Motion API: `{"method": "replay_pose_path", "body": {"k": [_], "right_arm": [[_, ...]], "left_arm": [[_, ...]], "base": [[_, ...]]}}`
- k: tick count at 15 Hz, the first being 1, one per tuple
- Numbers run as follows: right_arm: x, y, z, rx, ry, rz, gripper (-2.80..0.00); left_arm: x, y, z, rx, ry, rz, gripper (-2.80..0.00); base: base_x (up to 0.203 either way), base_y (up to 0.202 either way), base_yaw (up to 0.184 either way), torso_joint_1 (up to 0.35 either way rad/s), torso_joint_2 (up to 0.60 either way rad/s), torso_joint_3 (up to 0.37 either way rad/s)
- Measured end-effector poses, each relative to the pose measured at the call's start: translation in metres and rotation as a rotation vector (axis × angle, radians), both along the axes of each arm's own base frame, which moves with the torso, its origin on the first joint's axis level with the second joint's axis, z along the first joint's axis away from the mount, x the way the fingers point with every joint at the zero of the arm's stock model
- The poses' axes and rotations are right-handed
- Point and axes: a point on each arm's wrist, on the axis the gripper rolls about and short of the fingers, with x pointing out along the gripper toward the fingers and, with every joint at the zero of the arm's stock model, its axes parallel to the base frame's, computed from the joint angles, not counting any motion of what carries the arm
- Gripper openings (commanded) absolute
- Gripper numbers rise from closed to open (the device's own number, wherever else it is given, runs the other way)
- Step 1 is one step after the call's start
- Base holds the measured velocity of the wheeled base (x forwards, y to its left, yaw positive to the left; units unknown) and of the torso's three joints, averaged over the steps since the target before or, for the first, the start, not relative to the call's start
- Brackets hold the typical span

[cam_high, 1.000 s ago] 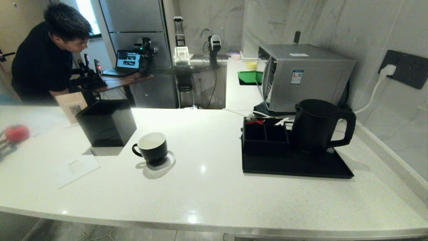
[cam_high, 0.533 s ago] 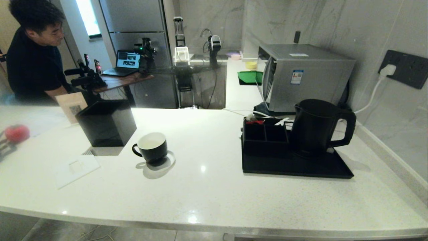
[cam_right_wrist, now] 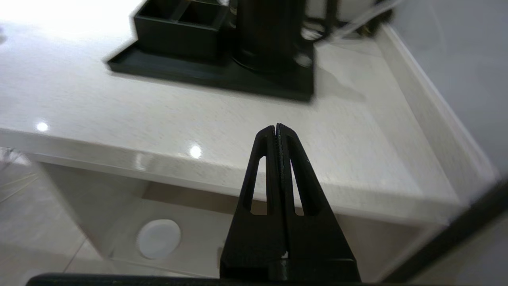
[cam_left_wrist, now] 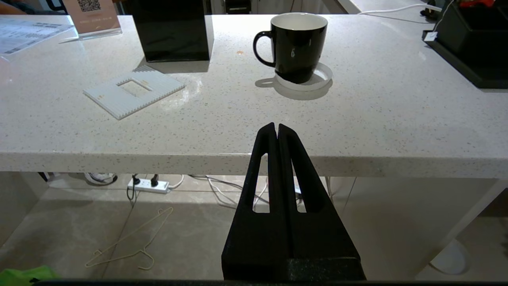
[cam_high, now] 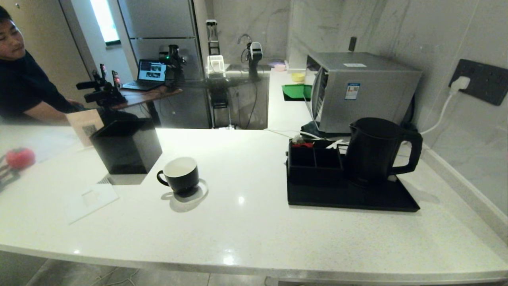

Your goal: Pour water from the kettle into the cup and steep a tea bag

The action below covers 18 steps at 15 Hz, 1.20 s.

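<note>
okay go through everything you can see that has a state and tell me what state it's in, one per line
kettle: upright on the black tray, lid on
cup: upright on a white coaster, no tea bag seen in it
organizer: on the tray, front compartments look empty
black box: upright on the counter
plug: in the wall socket
laptop: open, screen lit
left gripper: shut, empty, off the counter edge
right gripper: shut, empty

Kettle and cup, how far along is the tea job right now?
Nothing done yet. The kettle stands on its black tray; the cup sits apart on the counter. Both the left gripper and the right gripper are empty, jaws shut, off the counter's edge. Pouring and steeping remain.
</note>
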Motion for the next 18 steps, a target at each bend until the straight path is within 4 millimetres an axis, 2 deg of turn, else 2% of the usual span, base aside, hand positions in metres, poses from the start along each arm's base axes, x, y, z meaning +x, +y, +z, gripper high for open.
{"method": "replay_pose_path", "body": {"k": [6, 12, 15, 18], "right_arm": [[0.020, 0.002, 0.042, -0.026, 0.008, 0.016, -2.80], [0.052, -0.004, 0.069, -0.001, 0.118, -0.034, -2.80], [0.078, -0.011, 0.075, 0.013, 0.166, -0.035, -2.80], [0.113, -0.021, 0.077, 0.024, 0.204, -0.035, -2.80]], "left_arm": [[0.000, 0.000, 0.000, 0.000, 0.000, 0.000, -2.80], [0.000, 0.000, 0.000, 0.000, 0.000, 0.000, -2.80], [0.000, 0.000, 0.000, 0.000, 0.000, 0.000, -2.80], [0.000, 0.000, 0.000, 0.000, 0.000, 0.001, -2.80]], "base": [[0.000, 0.000, 0.000, 0.000, 0.00, 0.000], [0.000, 0.000, 0.000, 0.000, 0.00, 0.000], [0.000, 0.000, 0.000, 0.000, 0.00, 0.000], [0.000, 0.000, 0.000, 0.000, 0.00, 0.000]]}}
